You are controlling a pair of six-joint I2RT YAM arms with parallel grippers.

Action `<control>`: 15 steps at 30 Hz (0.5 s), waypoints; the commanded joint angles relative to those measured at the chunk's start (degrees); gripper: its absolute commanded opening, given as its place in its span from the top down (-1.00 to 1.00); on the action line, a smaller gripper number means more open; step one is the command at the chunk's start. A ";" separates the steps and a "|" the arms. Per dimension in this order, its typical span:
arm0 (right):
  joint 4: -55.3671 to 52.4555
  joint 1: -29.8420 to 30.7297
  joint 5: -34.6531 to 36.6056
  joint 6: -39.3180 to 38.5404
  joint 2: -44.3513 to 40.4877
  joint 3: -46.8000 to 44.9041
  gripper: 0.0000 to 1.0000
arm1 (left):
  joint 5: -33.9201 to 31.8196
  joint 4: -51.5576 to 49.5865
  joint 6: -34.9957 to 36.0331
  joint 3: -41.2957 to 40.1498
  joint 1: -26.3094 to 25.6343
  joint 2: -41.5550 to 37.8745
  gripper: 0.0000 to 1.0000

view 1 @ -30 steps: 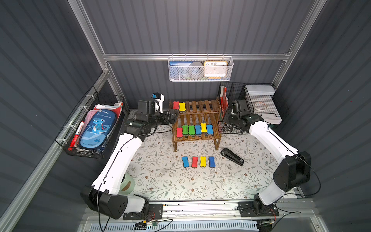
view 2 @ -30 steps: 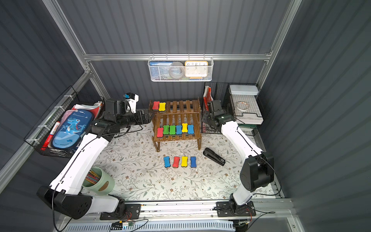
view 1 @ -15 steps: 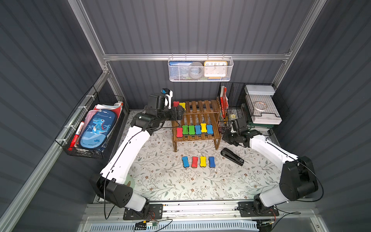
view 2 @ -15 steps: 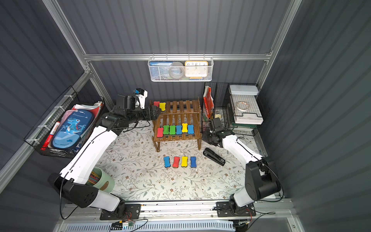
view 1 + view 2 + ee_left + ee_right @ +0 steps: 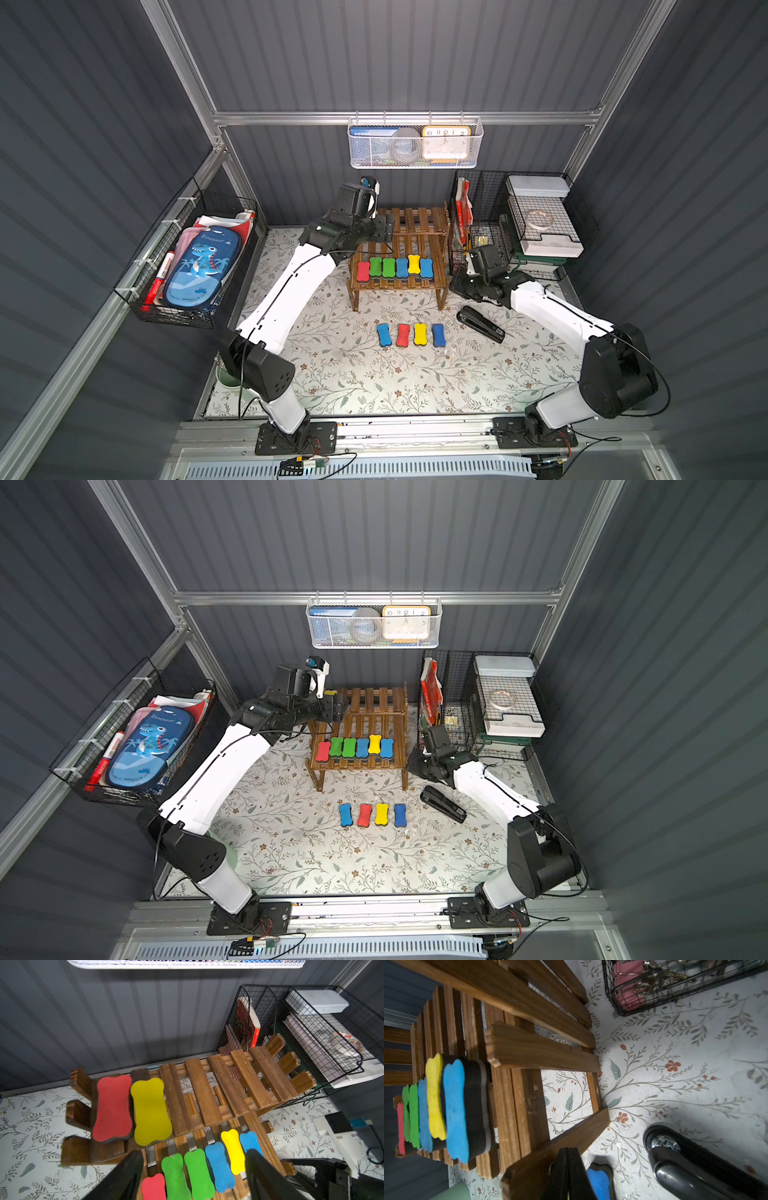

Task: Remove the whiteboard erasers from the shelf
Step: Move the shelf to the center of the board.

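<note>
The brown slatted shelf (image 5: 419,220) (image 5: 228,1088) stands at the back of the floral mat. In the left wrist view its upper tier holds a red eraser (image 5: 112,1107) and a yellow eraser (image 5: 150,1111). Several more erasers (image 5: 395,268) line the lower tier. Another row of several erasers (image 5: 409,334) (image 5: 372,814) lies on the mat in front. My left gripper (image 5: 384,226) (image 5: 194,1167) hangs open above the shelf's left end, nothing between its fingers. My right gripper (image 5: 457,282) (image 5: 568,1167) is shut and empty, low beside the shelf's right legs.
A black stapler (image 5: 480,324) (image 5: 695,1167) lies on the mat just right of the loose erasers. A black wire organiser (image 5: 519,220) stands right of the shelf. A white mesh basket (image 5: 415,143) hangs on the back wall, and a wire basket (image 5: 191,266) on the left wall.
My left gripper moved right over the shelf's left end, its jaws narrowing a little. My right gripper came down from the wire organiser to the shelf's right legs and shut.
</note>
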 commanded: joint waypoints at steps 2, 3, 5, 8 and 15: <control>1.68 0.35 -0.54 -0.93 0.24 0.35 0.87 | -4.06 -10.18 3.46 11.30 0.18 6.62 -0.46; 1.62 0.39 -0.54 -1.01 0.12 0.17 0.87 | -4.51 -13.01 4.48 15.37 0.18 9.11 -0.42; 1.73 0.39 -0.69 -0.96 0.17 -0.13 0.87 | -4.34 -18.26 5.64 23.08 0.18 13.71 -0.34; 1.88 0.37 -0.94 -0.90 0.38 -0.19 0.88 | -5.25 -25.93 5.99 34.25 0.23 20.30 -0.24; 1.67 0.39 -0.12 -1.12 0.20 -0.30 0.87 | -5.87 -25.25 2.56 30.21 1.38 19.36 -0.22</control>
